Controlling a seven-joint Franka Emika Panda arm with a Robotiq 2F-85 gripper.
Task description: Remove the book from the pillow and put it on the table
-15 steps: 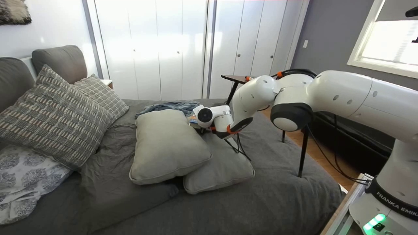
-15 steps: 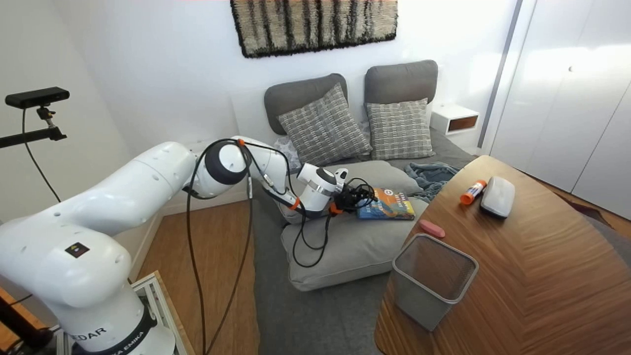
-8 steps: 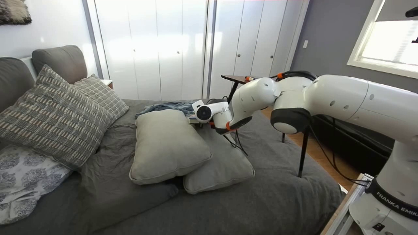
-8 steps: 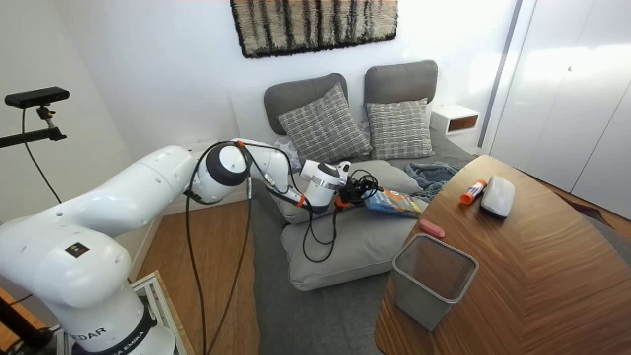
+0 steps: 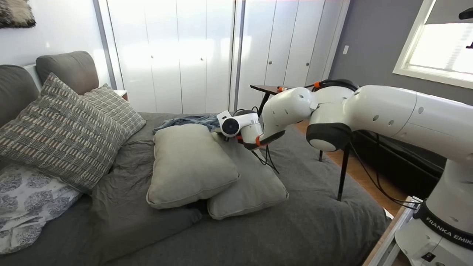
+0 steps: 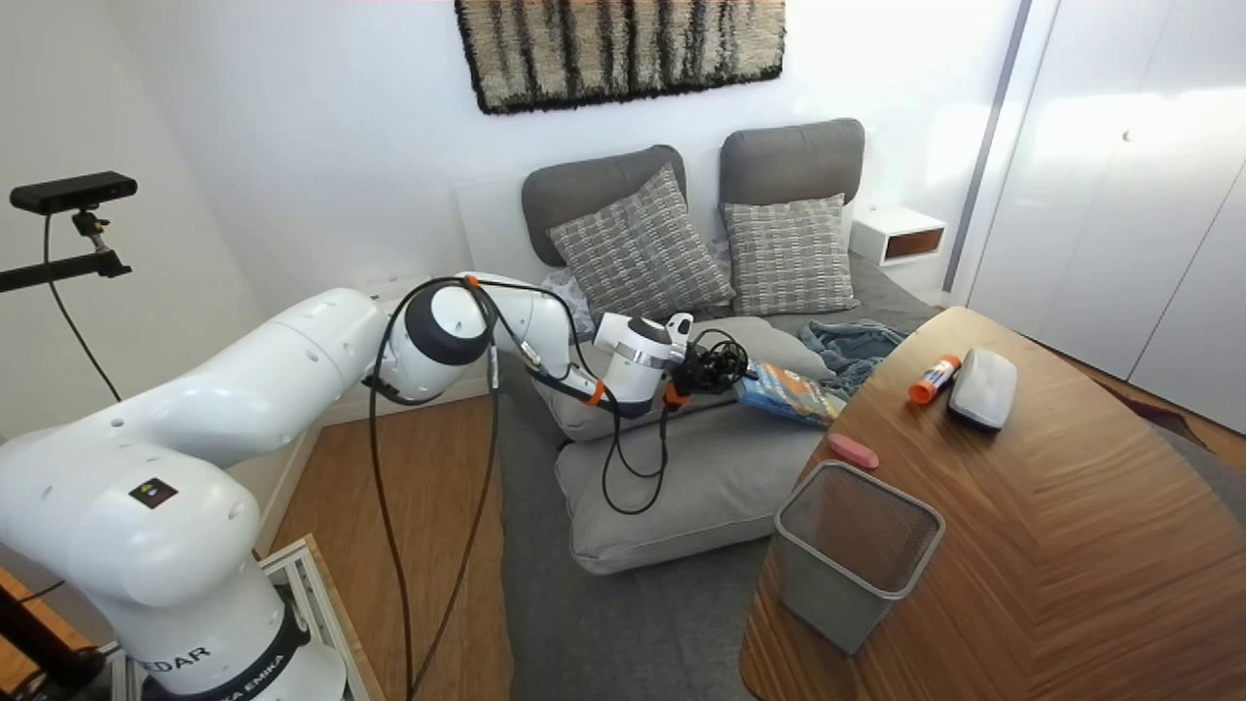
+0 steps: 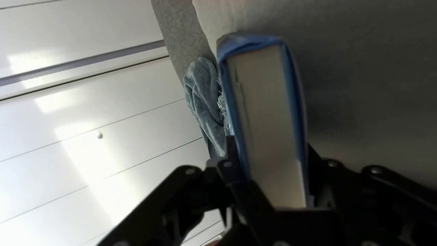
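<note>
The blue book fills the middle of the wrist view, its pale page edge facing the camera. My gripper is shut on it, one black finger against each cover. In an exterior view the book, blue with orange marks, slants at the far edge of the flatter light-grey pillow. Whether it still touches that pillow I cannot tell. Cables hide the fingers there. In both exterior views the wooden table shows: its broad top lies close to the book, and its edge stands higher than the bed.
On the tabletop are a mesh basket, a pink eraser, a glue stick and a white case. A plumper pillow overlaps the flatter one. Teal cloth lies behind the book.
My gripper has risen slightly and moved toward the table side, and its fingers have come together on the book. The book has tilted and shifted the same way.
</note>
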